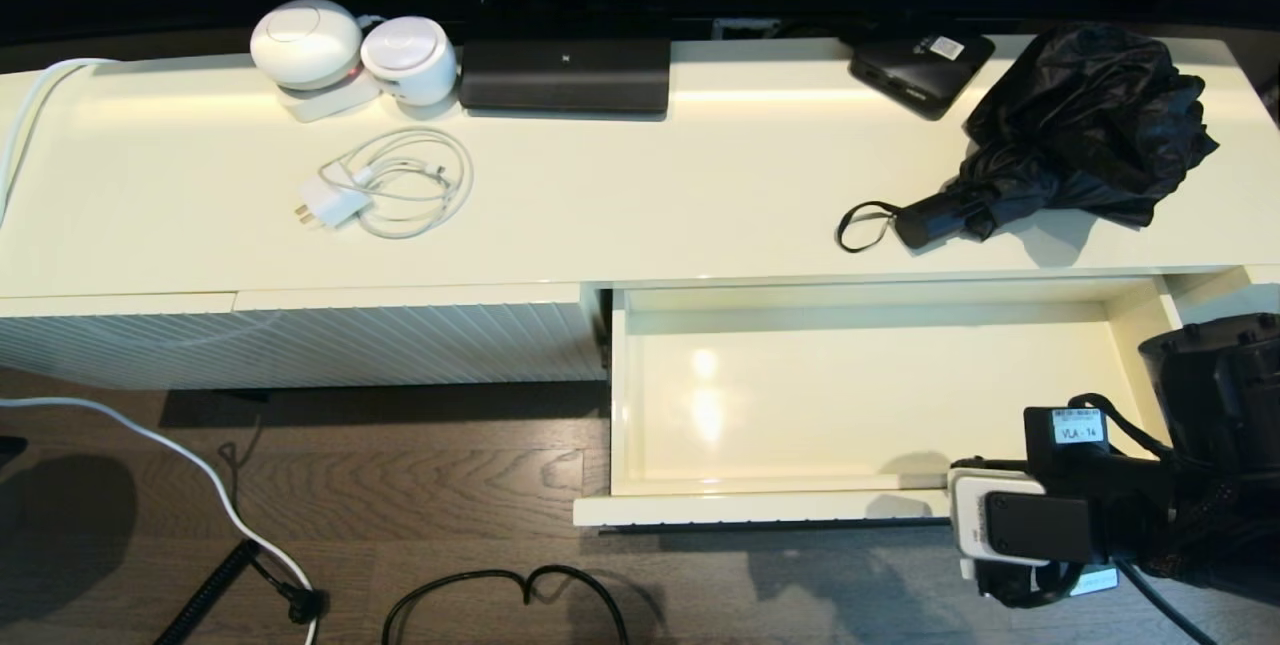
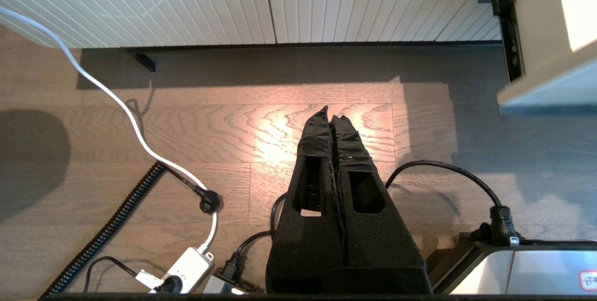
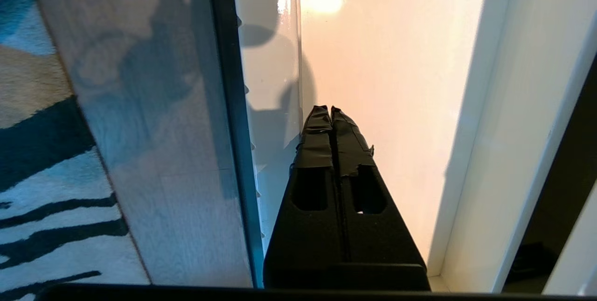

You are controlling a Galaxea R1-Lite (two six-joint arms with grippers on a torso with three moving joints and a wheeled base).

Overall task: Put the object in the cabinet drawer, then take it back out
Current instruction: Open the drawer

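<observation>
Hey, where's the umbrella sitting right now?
In the head view, the umbrella lies on the cabinet top at the robot's right, beside the flat black box and just behind the open drawer.

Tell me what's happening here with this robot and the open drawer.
The drawer is pulled out and holds nothing. The black umbrella lies on the cabinet top, untouched. The right claw is shut, holding nothing, over the drawer's front right corner. The left claw is shut too, hanging over the floor beside the cabinet.
</observation>
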